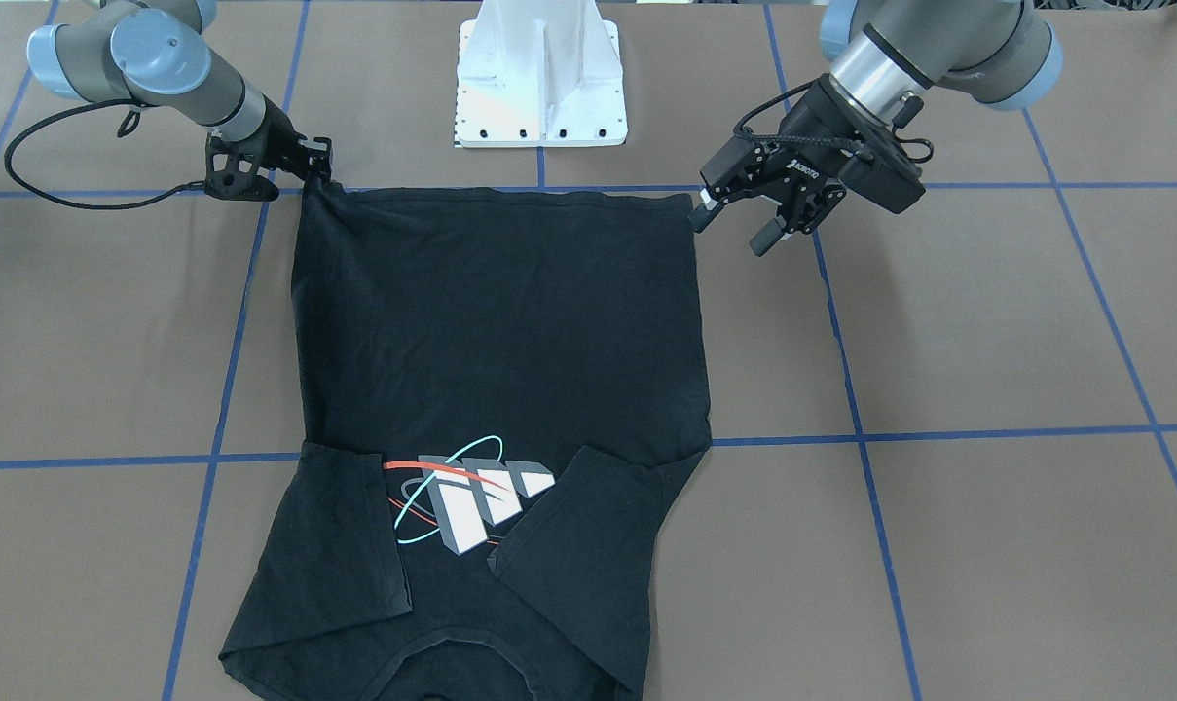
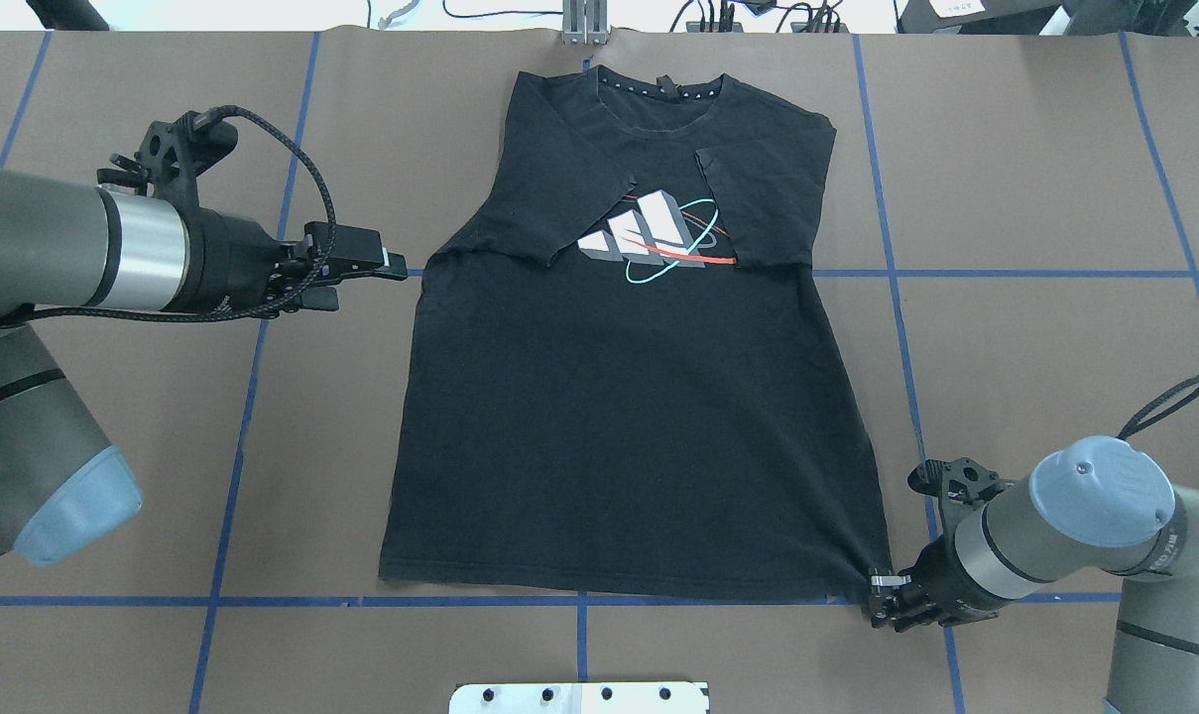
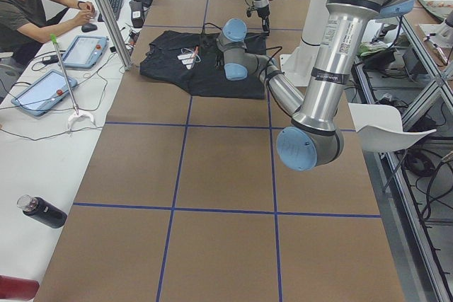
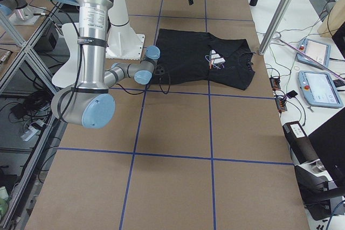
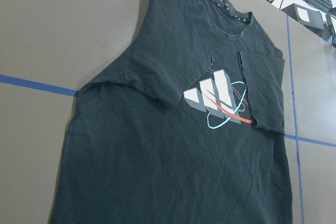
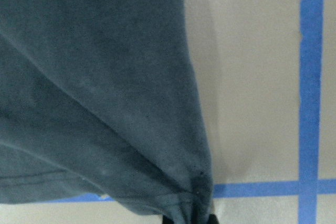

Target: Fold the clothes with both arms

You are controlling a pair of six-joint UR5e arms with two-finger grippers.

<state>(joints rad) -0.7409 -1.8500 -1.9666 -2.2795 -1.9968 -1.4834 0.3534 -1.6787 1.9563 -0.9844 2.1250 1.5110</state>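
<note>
The black T-shirt [image 2: 639,416] lies flat on the brown table, print [image 2: 659,238] facing up, both sleeves folded in over the chest, collar at the far edge. My right gripper [image 2: 885,593] is closing on the near right hem corner, where the cloth bunches into a point [image 6: 197,203]; the same corner shows at the gripper [image 1: 320,177] in the front-facing view. My left gripper [image 1: 734,226] hangs open and empty above the table beside the shirt's left edge, clear of the cloth [image 2: 366,281]. The left wrist view looks down on the shirt [image 5: 173,145].
The white pedestal base [image 1: 541,88] stands just on the near side of the shirt's hem. Blue tape lines [image 2: 897,273] grid the table. A person [image 3: 28,5] sits at a side desk with tablets [image 3: 42,90]; a dark bottle [image 3: 42,210] lies there.
</note>
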